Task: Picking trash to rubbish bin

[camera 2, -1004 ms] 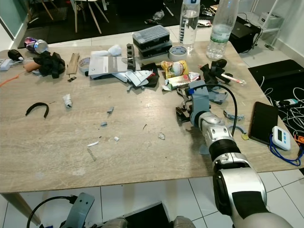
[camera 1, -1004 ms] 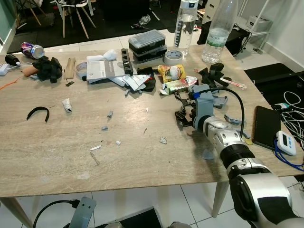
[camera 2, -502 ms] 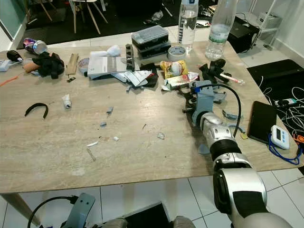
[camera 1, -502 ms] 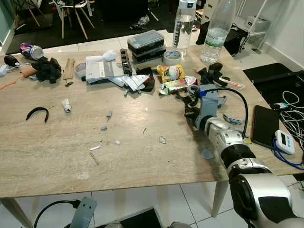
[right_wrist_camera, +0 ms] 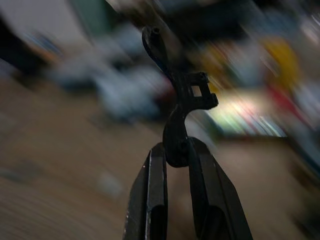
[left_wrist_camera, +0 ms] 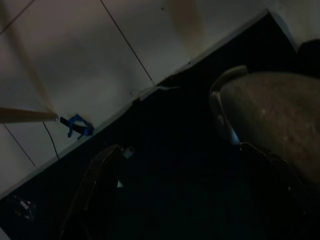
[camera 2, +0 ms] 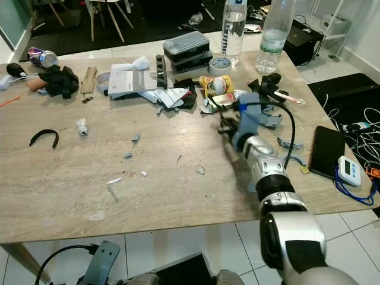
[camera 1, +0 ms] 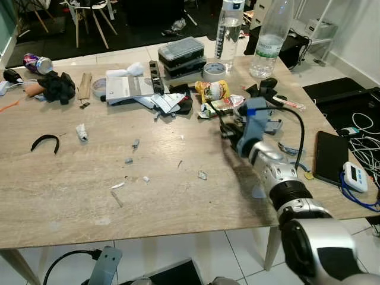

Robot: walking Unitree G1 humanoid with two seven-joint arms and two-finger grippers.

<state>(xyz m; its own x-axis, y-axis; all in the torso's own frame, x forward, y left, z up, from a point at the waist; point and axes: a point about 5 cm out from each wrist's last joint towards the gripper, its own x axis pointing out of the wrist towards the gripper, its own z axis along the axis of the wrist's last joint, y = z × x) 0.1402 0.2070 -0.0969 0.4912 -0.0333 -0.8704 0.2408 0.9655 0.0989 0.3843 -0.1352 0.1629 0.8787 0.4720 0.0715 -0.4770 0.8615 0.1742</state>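
Two clear plastic bottles (camera 1: 229, 27) stand at the far edge of the wooden table (camera 1: 71, 196), behind a roll of tape (camera 1: 214, 71) and a dark lidded box (camera 1: 183, 52). Toward the robot from the tape roll, the right gripper (camera 1: 224, 124) reaches over the table beside a yellow wrapper (camera 1: 212, 90) and a heap of torn paper (camera 1: 163, 102). Small scraps (camera 1: 202, 175) lie scattered nearer the robot than that heap.

Seen from the right wrist, the two black fingers (right_wrist_camera: 150, 200) are clamped on a bent black plastic piece (right_wrist_camera: 177, 100), which sticks up past their tips; everything behind is blurred.

From the left wrist, the picture is dark: pale floor tiles (left_wrist_camera: 75, 55) and a blue scrap (left_wrist_camera: 77, 125). Whether the left gripper is apart or together I cannot tell.
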